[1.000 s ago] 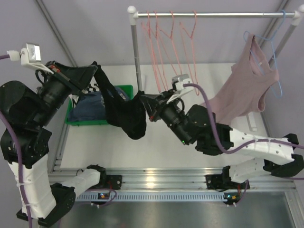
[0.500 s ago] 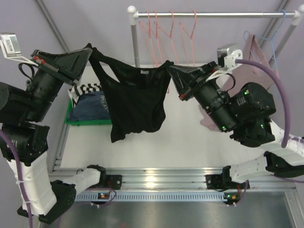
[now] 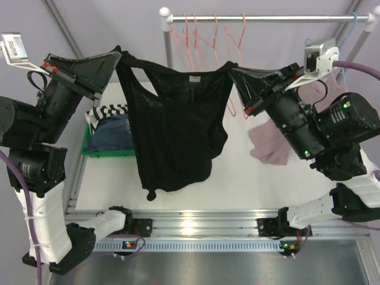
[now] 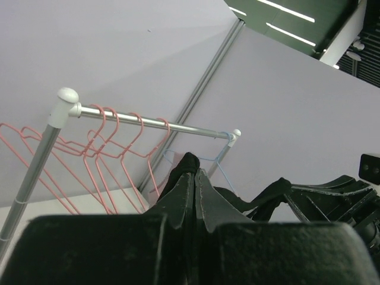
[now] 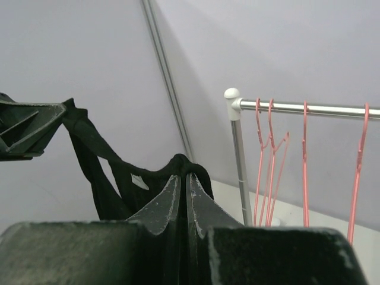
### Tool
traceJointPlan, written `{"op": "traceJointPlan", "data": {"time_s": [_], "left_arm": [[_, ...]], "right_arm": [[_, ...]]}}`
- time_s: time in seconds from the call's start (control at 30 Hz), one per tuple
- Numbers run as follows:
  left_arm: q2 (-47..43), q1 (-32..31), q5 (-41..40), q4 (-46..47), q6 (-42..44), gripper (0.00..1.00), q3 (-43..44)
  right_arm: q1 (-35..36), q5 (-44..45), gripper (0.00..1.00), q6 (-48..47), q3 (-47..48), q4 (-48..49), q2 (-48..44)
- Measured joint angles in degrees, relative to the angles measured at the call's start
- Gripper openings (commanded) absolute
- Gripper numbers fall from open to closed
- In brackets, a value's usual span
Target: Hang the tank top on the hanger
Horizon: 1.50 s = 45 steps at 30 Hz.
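The black tank top [image 3: 175,130] hangs spread out in the air between my two grippers, one shoulder strap in each. My left gripper [image 3: 119,56] is shut on the left strap and my right gripper [image 3: 233,70] is shut on the right strap. In the left wrist view the jaws [image 4: 195,173] pinch a bunch of black fabric [image 4: 189,159]. In the right wrist view the jaws [image 5: 184,176] pinch the other strap, with the top [image 5: 119,184] sagging away to the left. Several salmon-pink hangers [image 3: 199,35] hang on the rail just behind the top.
A silver rail [image 3: 267,18] on an upright post [image 3: 169,53] crosses the back. A dusty-pink tank top [image 3: 270,145] hangs at its right end from a light blue hanger [image 4: 222,153]. A green bin [image 3: 95,148] holding a dark blue shirt [image 3: 113,132] sits at the left.
Both grippers rose and moved apart, the right one far to the right. The tank top went from a bunched lump to a spread sheet hanging between them.
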Motion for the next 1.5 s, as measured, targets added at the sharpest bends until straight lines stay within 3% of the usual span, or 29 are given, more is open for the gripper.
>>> {"op": "traceJointPlan", "data": {"time_s": [0.17,0.33,0.7,0.9,1.03,1.17,1.37,1.5], "left_arm": [[-3.5,0.0,0.4,2.4,-0.8,0.00,-8.6],[-10.0,0.0,0.8,4.0,-1.3,0.00,-24.0],[-28.0,0.0,1.9,3.1,-3.6,0.00,-63.7],[-33.8,-0.1,4.8,3.9,-6.4,0.00,-83.3],[-32.6,-1.0,6.8,5.4,-7.1,0.01,-89.9],[-29.1,-4.8,6.9,9.2,-8.0,0.05,-92.8],[-20.5,-17.8,2.5,15.8,-8.2,0.19,-93.2],[-16.5,-20.1,-0.1,18.7,-8.2,0.32,-93.6]], "right_arm": [[0.0,0.3,0.00,0.1,-2.3,-0.3,-1.1],[0.0,1.1,0.00,5.0,-13.8,-2.8,-6.8],[0.0,1.6,0.00,39.1,-53.9,-15.7,-22.5],[-3.2,-3.9,0.00,52.9,-71.9,-18.7,-26.6],[-16.1,-14.9,0.00,53.7,-80.8,-13.9,-30.6],[-26.0,-27.0,0.00,51.6,-84.0,-8.8,-30.3],[-33.4,-40.6,0.00,49.1,-85.4,0.5,-27.7],[-35.9,-45.4,0.00,48.8,-87.3,3.8,-27.3]]}}
